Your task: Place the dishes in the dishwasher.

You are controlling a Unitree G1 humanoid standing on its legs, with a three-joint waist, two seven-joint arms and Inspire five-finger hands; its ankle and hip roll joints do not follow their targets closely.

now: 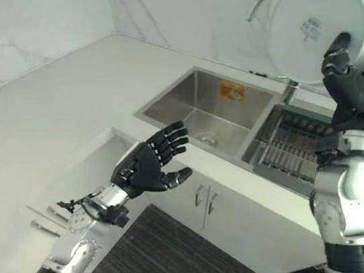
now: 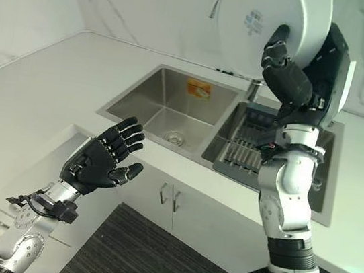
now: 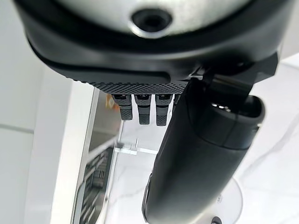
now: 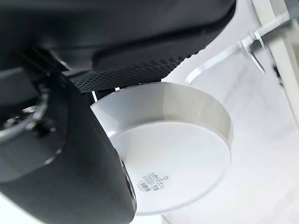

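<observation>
Left hand (image 1: 145, 165): lower left, we see fingers spread, holding nothing.
Right hand (image 2: 287, 76): upper right, clamped on the plate (image 2: 266, 23).
Plate: we judge it stiff, slick, breakable; rim grip suits.
Rack (image 2: 252, 146): waiting below, right of the sink (image 2: 162, 110).

You will find no print clear enough to read. The round white plate (image 2: 273, 20) carries a small grey mark at the centre of its underside with a little barcode in it, both too fine to make out. The stainless steel sink basin (image 1: 206, 109) bears an orange-yellow sticker (image 1: 232, 90), its lettering unreadable.
</observation>
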